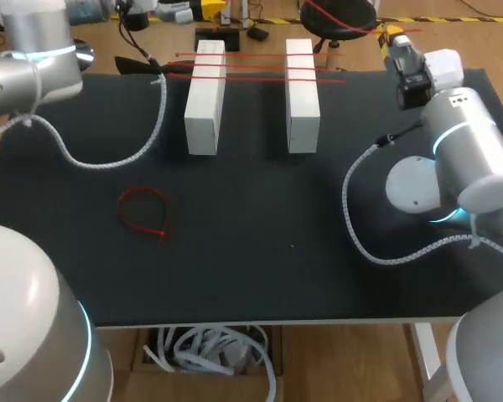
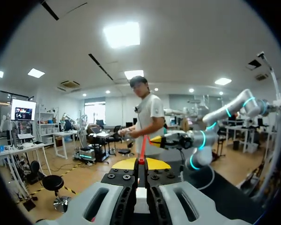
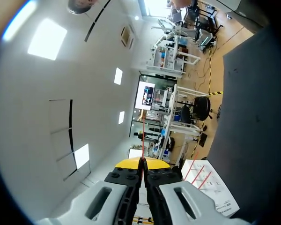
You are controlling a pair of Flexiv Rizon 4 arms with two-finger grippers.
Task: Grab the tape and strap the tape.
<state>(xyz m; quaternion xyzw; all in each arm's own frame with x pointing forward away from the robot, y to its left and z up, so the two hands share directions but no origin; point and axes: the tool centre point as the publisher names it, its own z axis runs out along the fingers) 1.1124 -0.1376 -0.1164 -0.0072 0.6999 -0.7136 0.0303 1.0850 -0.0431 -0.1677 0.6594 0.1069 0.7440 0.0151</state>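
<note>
Left gripper (image 1: 147, 65) hangs at the table's (image 1: 260, 268) far left corner, fingers pressed together on a red tape (image 2: 142, 152); right gripper (image 1: 392, 38) hangs by the far right corner, fingers pinching a thin red strip (image 3: 143, 140); red tapes (image 1: 251, 67) span two white blocks (image 1: 205, 96) close to the far edge; a looped tape (image 1: 142, 213) lies left of middle, with bare table all round it out to the near edge.
</note>
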